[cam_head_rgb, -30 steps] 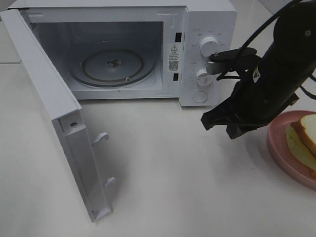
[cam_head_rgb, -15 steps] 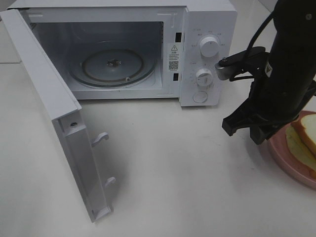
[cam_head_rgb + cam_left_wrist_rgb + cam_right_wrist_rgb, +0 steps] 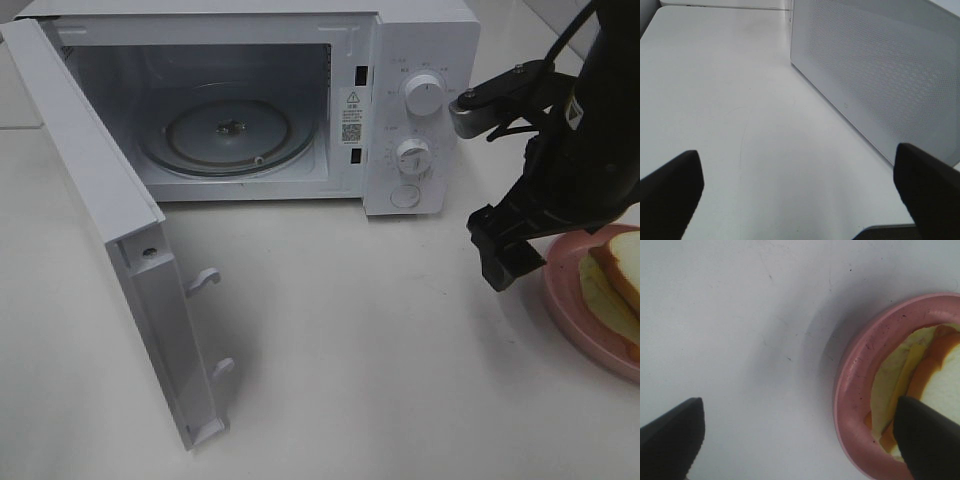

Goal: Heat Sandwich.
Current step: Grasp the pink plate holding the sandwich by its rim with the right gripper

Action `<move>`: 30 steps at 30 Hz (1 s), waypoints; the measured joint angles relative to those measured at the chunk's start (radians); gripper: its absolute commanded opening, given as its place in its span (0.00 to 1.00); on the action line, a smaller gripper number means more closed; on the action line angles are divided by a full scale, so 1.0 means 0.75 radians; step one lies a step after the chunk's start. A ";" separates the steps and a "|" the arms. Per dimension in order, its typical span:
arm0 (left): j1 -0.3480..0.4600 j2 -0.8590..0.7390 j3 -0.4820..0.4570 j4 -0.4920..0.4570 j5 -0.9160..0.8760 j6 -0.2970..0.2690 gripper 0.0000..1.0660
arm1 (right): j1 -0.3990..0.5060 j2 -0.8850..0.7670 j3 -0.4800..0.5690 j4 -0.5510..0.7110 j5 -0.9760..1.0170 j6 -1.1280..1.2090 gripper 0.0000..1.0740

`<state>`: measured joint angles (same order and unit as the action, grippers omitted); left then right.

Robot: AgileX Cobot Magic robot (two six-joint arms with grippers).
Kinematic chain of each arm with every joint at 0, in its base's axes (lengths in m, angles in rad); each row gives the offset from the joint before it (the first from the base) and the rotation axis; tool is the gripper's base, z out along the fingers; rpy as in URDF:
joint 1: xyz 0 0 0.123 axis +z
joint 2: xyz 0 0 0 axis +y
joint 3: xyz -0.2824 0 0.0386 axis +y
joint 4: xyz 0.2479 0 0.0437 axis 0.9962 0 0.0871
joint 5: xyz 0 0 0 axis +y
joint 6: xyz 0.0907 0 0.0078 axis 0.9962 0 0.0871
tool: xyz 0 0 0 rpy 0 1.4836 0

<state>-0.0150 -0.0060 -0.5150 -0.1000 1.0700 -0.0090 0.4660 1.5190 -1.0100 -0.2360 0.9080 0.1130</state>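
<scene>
White bench: 1 open microwave, 1 pink plate, 1 sandwich flat on it, long axis diagonal, far-left to near-right. Left hand released, empty; right hand released, over the plate rim.

White microwave, pink plate, sandwich white, yellow, perhaps tan-crusted.

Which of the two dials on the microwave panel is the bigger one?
The upper dial; the lower dial beneath it, just above the round button, is smaller.

Warning-triangle sticker on microwave
</scene>
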 measured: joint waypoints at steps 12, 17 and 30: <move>0.000 0.000 0.000 0.000 0.000 0.000 0.92 | -0.160 0.000 0.041 0.085 -0.005 0.000 0.88; 0.000 0.000 0.000 0.000 0.000 0.000 0.92 | -0.228 0.000 0.128 0.089 -0.051 0.000 0.88; 0.000 0.000 0.000 0.000 0.000 0.000 0.92 | -0.273 0.024 0.228 0.148 -0.193 -0.016 0.86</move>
<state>-0.0150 -0.0060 -0.5150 -0.1000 1.0700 -0.0090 0.2610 1.5370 -0.8390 -0.1250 0.7630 0.1010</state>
